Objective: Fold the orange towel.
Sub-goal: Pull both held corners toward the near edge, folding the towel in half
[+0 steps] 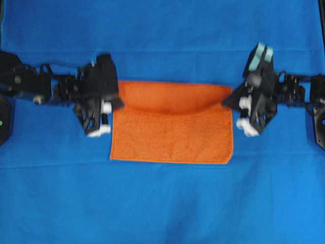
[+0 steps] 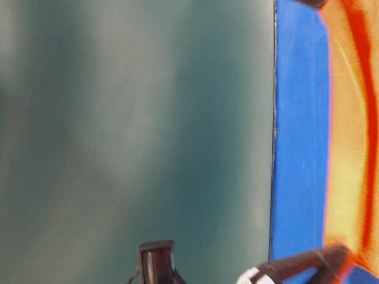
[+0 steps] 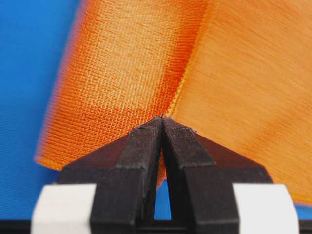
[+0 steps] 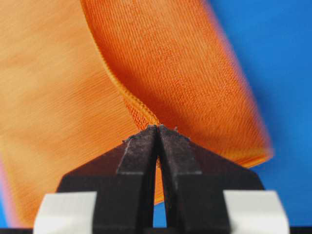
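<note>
Your orange towel (image 1: 172, 132) lies in the middle of the large blue cloth (image 1: 162, 203) that covers the counter, seen from overhead as a wide rectangle with its long edges running left to right. Its near edge and lower corners rest flat on the blue cloth. Its far part is lifted: a doubled layer runs across the top, and the fold line sags in a shallow curve between the two upper corners, casting a darker band of shadow below it.

Your left tool (image 1: 118, 103) sits at the towel's upper left corner, and your right tool (image 1: 227, 101) at the upper right corner, each reaching in from its own side. Both arms stay off the towel apart from those tips.

In the left wrist view, the left tool (image 3: 162, 121) has its black fingers (image 3: 141, 146) pressed together at the tips, pinching the orange towel (image 3: 146, 63) by its stitched hem, with cloth hanging away on both sides of the pinch. In the right wrist view, the right tool (image 4: 157, 128) is likewise closed tight on the orange towel (image 4: 180, 58) at its hem, where two layers meet just beyond the tips.

The table-level view is blurred; you can make out only a strip of blue cloth (image 2: 299, 148), a bright orange band (image 2: 349, 136) at the right edge, and dark tool parts low in the frame.
</note>
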Robot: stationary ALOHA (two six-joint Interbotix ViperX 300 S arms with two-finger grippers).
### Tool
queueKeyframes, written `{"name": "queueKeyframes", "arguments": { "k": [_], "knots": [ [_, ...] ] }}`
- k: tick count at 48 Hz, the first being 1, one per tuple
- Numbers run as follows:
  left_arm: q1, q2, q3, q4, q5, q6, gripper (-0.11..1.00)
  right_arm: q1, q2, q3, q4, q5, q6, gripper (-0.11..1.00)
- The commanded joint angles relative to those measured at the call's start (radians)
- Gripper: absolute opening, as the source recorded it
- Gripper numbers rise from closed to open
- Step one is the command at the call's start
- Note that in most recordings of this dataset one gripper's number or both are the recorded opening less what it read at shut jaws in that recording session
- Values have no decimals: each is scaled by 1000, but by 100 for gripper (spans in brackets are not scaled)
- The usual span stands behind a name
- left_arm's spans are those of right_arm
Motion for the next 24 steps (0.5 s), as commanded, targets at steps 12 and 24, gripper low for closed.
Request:
{"name": "queueKeyframes", "arguments": {
  "k": [12, 24],
  "knots": [
    [-190, -12, -9, -2, 8, -161, 0, 202, 2, -11, 3, 8, 103, 1],
    [-264, -3, -14, -2, 5, -227, 0, 244, 38, -32, 3, 38, 110, 1]
  ]
}}
